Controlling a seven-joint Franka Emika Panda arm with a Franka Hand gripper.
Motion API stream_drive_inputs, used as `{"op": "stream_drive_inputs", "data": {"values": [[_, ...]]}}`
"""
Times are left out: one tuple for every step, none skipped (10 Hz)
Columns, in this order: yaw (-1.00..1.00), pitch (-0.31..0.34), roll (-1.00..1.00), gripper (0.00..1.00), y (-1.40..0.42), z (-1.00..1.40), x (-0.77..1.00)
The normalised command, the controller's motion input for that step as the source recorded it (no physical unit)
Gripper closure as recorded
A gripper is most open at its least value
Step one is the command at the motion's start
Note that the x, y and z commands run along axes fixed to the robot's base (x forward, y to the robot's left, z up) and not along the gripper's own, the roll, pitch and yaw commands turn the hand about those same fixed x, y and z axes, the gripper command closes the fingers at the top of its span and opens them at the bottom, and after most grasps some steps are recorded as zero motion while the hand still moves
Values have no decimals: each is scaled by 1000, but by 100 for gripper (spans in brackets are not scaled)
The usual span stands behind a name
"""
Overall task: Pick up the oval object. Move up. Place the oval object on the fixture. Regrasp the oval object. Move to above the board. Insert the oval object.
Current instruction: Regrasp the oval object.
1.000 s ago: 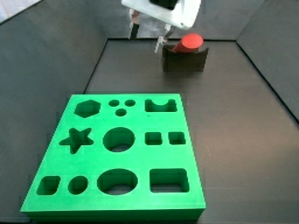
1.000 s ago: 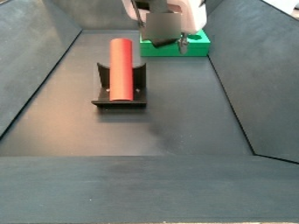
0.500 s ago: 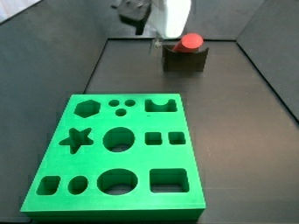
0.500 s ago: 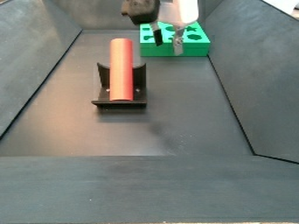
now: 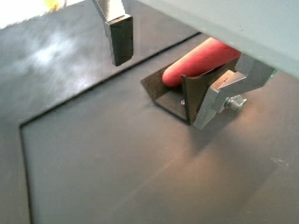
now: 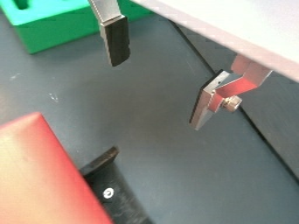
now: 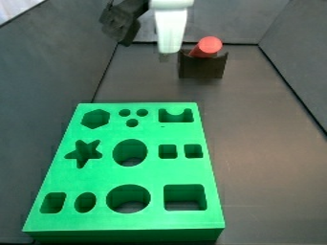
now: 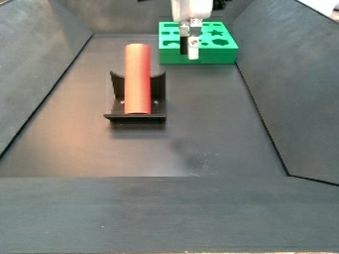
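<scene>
A robotics lab test cell: a dark matte floor [image 8: 172, 149] boxed in by sloping dark walls [image 8: 40, 69]. On it stand a bright green board [image 7: 128, 172] of shaped cut-outs and, at its 12 o'clock, a dark fixture [image 8: 135, 107] cradling a red-orange oval object [image 8: 137, 74]. The end effector [image 6: 163, 79] hangs over the floor, empty, fingers apart.

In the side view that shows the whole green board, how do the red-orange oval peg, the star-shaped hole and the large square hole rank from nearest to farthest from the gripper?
1. Red-orange oval peg, resting on the dark fixture, just beside the open, empty gripper.
2. Star-shaped hole, midway along the bright green board.
3. Large square hole, at the board's far end.
</scene>
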Motion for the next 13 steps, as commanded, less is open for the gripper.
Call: {"op": "stream_drive_inputs", "data": {"values": [[-560, 14, 352, 0, -5, -3, -40], [-389, 87, 236, 0, 3, -1, -33], [-231, 141, 146, 0, 2, 7, -27], [-155, 171, 110, 0, 0, 8, 1000], [-118, 183, 98, 0, 0, 3, 1000], [-51, 214, 90, 0, -3, -19, 1000], [-15, 210, 77, 0, -6, -12, 1000], [16, 208, 56, 0, -11, -6, 1000], [29, 203, 44, 0, -15, -7, 1000], [40, 200, 27, 0, -15, -7, 1000], [48, 195, 10, 0, -19, -4, 1000], [53, 201, 2, 0, -19, -1, 1000], [53, 203, -4, 0, -22, 2, 1000]]}}
